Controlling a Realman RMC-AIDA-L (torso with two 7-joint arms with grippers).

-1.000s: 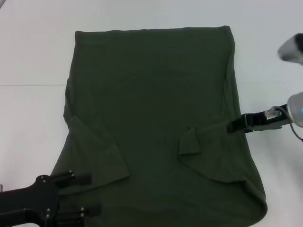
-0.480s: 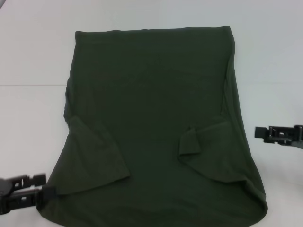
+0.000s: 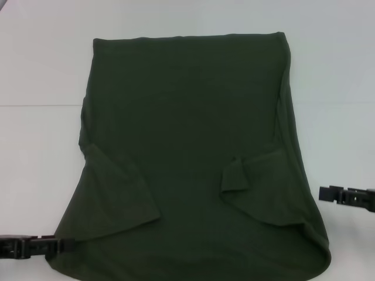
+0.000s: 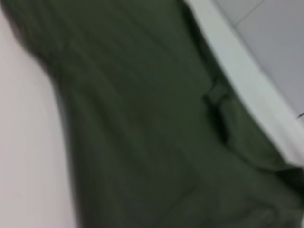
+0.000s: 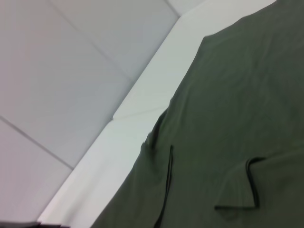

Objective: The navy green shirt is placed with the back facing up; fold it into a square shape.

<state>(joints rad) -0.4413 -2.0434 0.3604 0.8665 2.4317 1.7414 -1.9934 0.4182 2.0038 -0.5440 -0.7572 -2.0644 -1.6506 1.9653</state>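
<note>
The navy green shirt (image 3: 193,158) lies flat on the white worktop (image 3: 41,70), plain back up, filling the centre of the head view. Its straight hem runs along the 12 o'clock edge and its rounded near end sits at 6 o'clock. Both short sleeves are turned inward over the body: the left sleeve (image 3: 120,193) at 7 o'clock, the right sleeve (image 3: 240,175) towards 5 o'clock, with a small flipped corner.

We judge the cloth to be light, limp cotton with no stiffness. It should drape and crease wherever it is lifted, drag on the worktop instead of sliding cleanly, and be in no danger of damage. A sound hold, in our view, is a pinch through the doubled layers at the two near corners, or along the side edges where sleeve and body overlap, so that both layers travel together.

The left gripper (image 3: 58,244) sits low at 8 o'clock, reaching in level from the frame edge, its tips touching or just beside the shirt's near left corner. The right gripper (image 3: 331,194) sits at 4 o'clock, also level, just beside the right edge but apart from it. We cannot tell whether either set of fingers is spread or pressed together, and neither visibly holds cloth. Both wrist views show shirt, worktop and the grey floor beyond.
</note>
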